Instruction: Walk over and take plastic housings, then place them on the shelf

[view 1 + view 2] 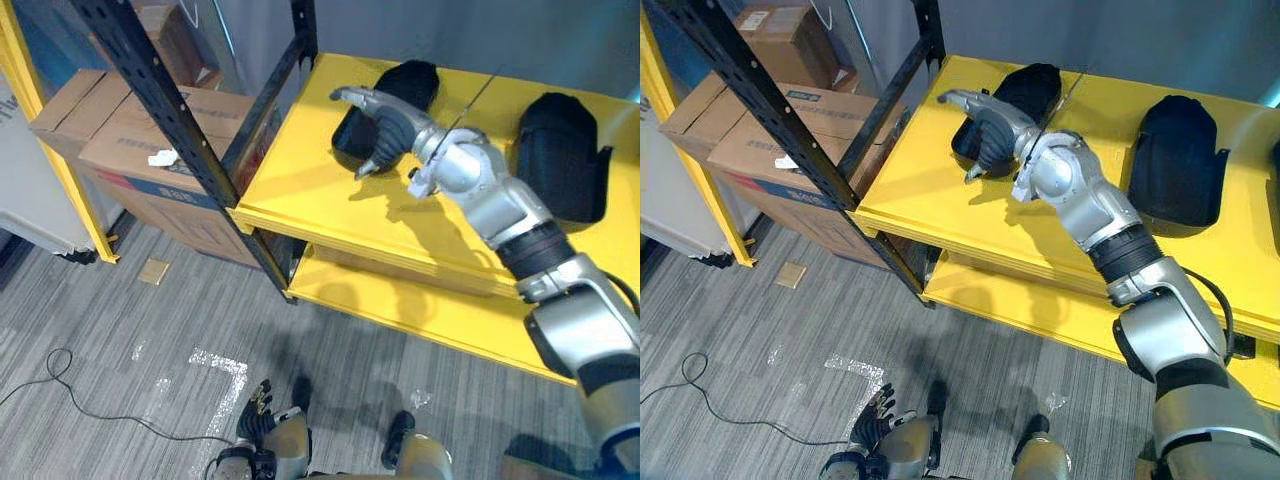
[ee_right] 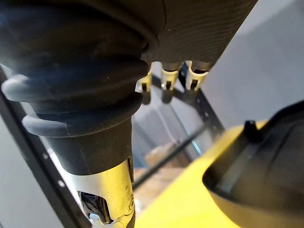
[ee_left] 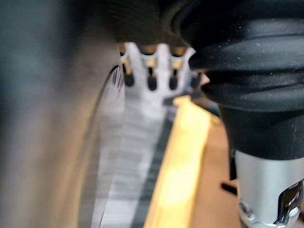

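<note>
Over the yellow shelf (image 1: 300, 180), the right hand (image 1: 385, 125) spreads open beside a housing (image 1: 412, 80) (left hand (image 1: 255, 405) relaxed).

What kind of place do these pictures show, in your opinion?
Probably a storeroom or a workshop corner. There is a rack of yellow shelf boards on black perforated metal uprights, brown cardboard boxes stand beside it, and black moulded plastic housings lie on the top board.

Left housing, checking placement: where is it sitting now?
Head views: the left housing lies on the yellow shelf, left end, beside the right hand.
</note>
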